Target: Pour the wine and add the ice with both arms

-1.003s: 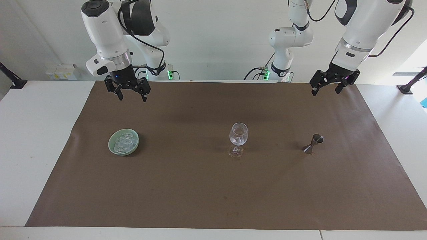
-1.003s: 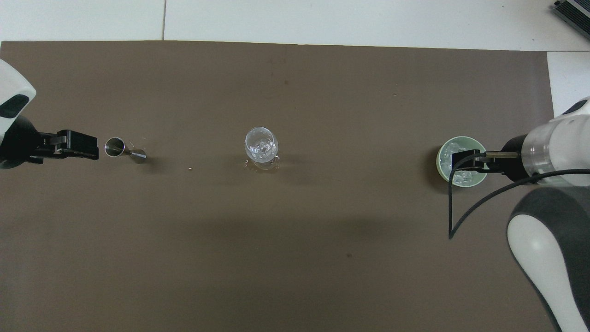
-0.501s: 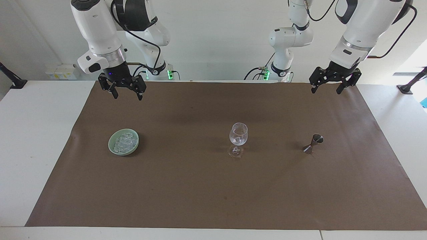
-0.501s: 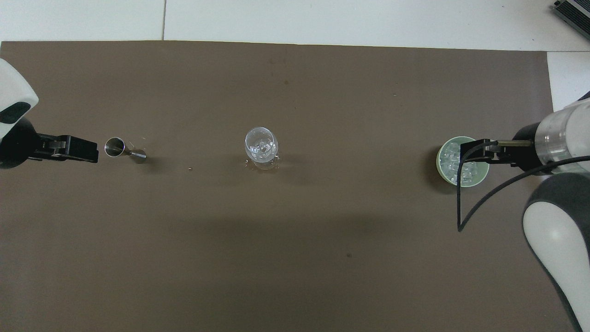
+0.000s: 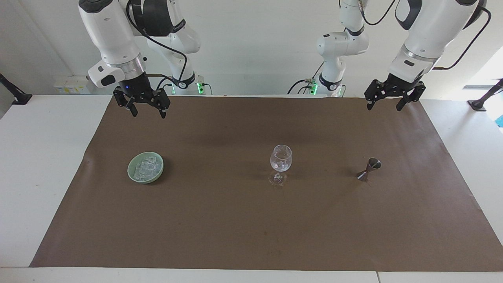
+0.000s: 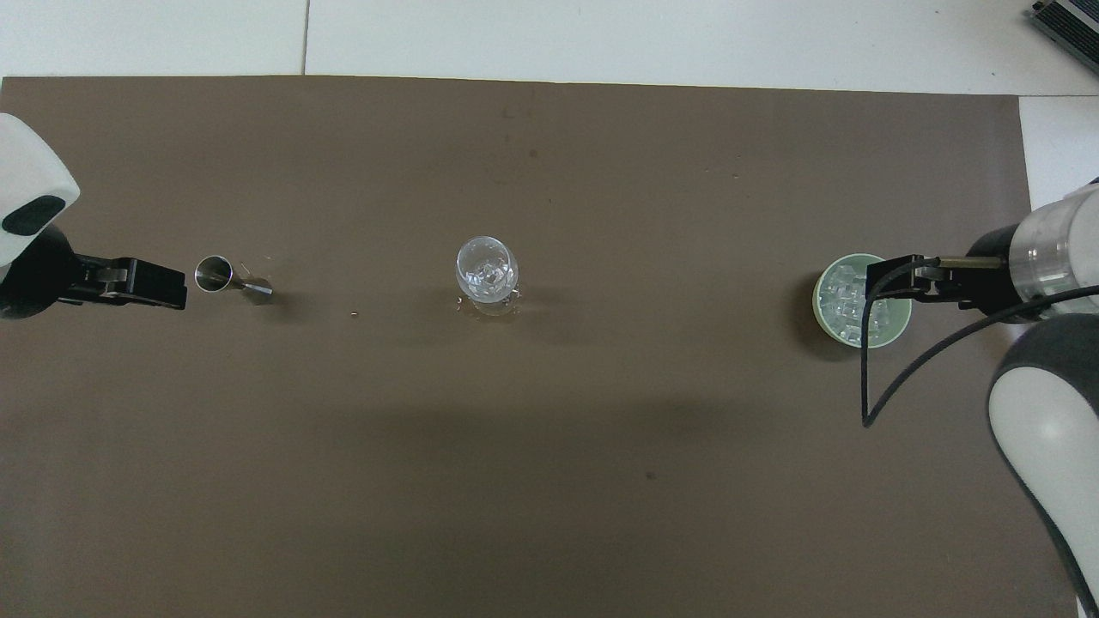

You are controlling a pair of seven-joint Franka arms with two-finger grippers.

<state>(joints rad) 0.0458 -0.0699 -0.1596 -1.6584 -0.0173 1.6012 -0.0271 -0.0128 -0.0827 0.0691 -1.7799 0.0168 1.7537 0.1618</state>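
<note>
While both arms hang high with nothing in them, the right gripper [image 5: 142, 105] is up over the brown mat [image 5: 220, 228], its fingers spread wide. The ice [image 5: 146, 168] sits in a green bowl [image 5: 134, 179] toward the right arm's end. A wine glass [image 5: 281, 158] stands in the middle, then a metal measuring cup [image 5: 369, 169]. The left gripper [image 5: 390, 99] is wide open over the mat's edge.

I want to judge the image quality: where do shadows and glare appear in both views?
Facing view: soft shadow beside the green bowl; bright window glare at the frame edge. Overhead view: glints on the wine glass and jigger; broad dim band across the brown mat.
</note>
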